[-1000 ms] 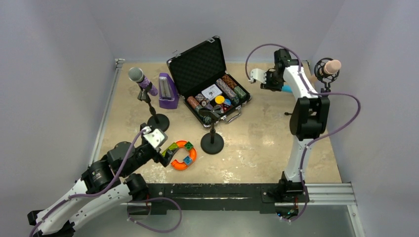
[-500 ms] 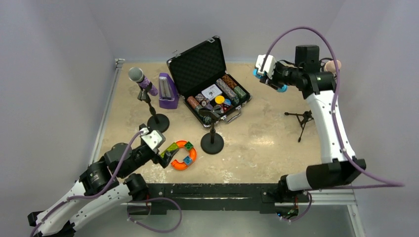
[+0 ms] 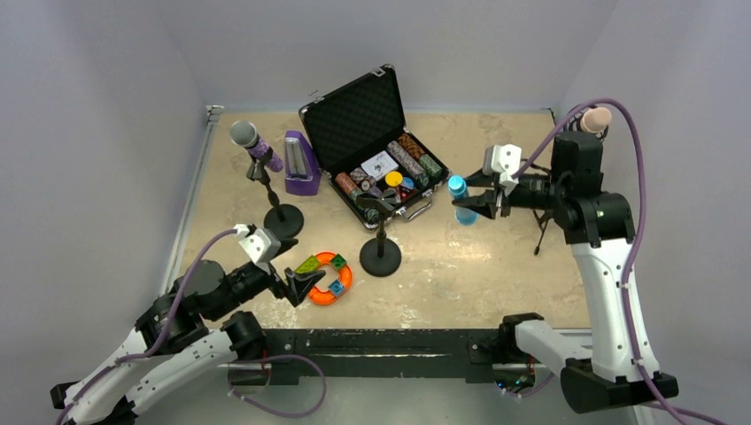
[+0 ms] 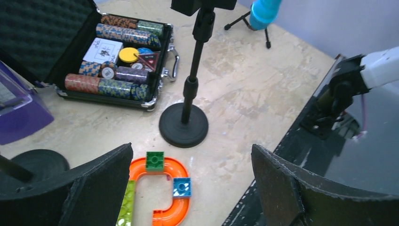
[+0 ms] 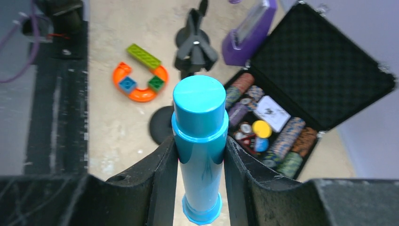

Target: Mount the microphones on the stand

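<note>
Step in hand, as we read it: get the bright cyan-blue stick microphone (image 5: pixel 199 123) into the clip of the empty black round-base stand (image 3: pixel 381 237).

Right gripper (image 3: pixel 461 204) has both fingers pinched on the mic's barrel, partly closed. The mic is in the air, above the table (image 3: pixel 483 266), just right of the open black poker-chip case (image 3: pixel 354 111) and short of the stand.

Right arm: rises tall from its base, elbow high, forearm and wrist reaching left and roughly level.

Left gripper (image 3: pixel 303 282) is wide open and holds nothing. It hangs well above the table by the orange curved toy track (image 3: pixel 329 280); that arm is bent back at a raised elbow.

To do it well, we'd line the barrel with the clip mouth first, then push straight in. A sideways push could tip the stand, so the free left gripper could brace the pole.

The glittery purple mic (image 3: pixel 252 142) and the pale pink mic (image 3: pixel 596 117) already sit in their holders.
</note>
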Motion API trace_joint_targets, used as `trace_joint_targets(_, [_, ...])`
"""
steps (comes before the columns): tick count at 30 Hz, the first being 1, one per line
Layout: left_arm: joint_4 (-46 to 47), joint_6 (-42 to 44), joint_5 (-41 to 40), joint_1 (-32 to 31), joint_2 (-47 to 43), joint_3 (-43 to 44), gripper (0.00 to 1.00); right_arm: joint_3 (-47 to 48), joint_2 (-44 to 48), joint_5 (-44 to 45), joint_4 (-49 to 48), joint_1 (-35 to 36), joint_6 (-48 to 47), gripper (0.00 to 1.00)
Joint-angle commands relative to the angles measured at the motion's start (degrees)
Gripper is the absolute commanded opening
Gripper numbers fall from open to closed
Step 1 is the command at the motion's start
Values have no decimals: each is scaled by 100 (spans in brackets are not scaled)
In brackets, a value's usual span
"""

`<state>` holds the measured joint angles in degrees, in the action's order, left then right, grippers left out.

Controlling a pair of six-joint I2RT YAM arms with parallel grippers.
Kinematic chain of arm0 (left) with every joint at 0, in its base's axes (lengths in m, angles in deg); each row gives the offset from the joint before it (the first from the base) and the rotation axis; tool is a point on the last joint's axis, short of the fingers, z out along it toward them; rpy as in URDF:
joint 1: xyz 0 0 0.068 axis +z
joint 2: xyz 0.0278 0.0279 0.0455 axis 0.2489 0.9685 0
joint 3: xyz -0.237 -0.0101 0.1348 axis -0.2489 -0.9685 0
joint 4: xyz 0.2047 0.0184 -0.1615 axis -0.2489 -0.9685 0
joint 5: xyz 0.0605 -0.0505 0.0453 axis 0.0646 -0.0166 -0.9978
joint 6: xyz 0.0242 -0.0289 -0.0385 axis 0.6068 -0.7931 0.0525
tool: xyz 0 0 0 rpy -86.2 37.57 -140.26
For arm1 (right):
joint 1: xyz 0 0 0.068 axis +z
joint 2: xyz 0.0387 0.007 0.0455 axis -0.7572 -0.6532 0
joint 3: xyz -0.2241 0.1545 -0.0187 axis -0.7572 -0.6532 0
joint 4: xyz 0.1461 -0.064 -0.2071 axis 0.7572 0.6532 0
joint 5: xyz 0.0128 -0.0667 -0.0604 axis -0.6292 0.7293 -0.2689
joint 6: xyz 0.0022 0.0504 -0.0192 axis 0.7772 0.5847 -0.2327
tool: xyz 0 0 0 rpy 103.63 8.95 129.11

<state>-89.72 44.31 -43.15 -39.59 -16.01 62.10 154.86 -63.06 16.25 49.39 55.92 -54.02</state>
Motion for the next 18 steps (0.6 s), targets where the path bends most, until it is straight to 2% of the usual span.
trace_joint_targets(1, [-22, -1106, 246, 30, -58, 364, 100, -677, 502, -938, 106, 5, 541, 0])
trace_joint_targets(7, [-303, -1558, 354, 25, 157, 685, 99, -1594, 1040, -1391, -144, -6, 1043, 0])
trace_joint_targets(10, [-474, -1547, 753, 28, 540, 1116, 99, -1859, 1299, -1448, -502, -3, 1503, 0])
trace_joint_targets(18, [-712, -1374, 1402, -13, 1762, 2383, 99, -1810, 1469, -1735, -923, -81, 2465, 0])
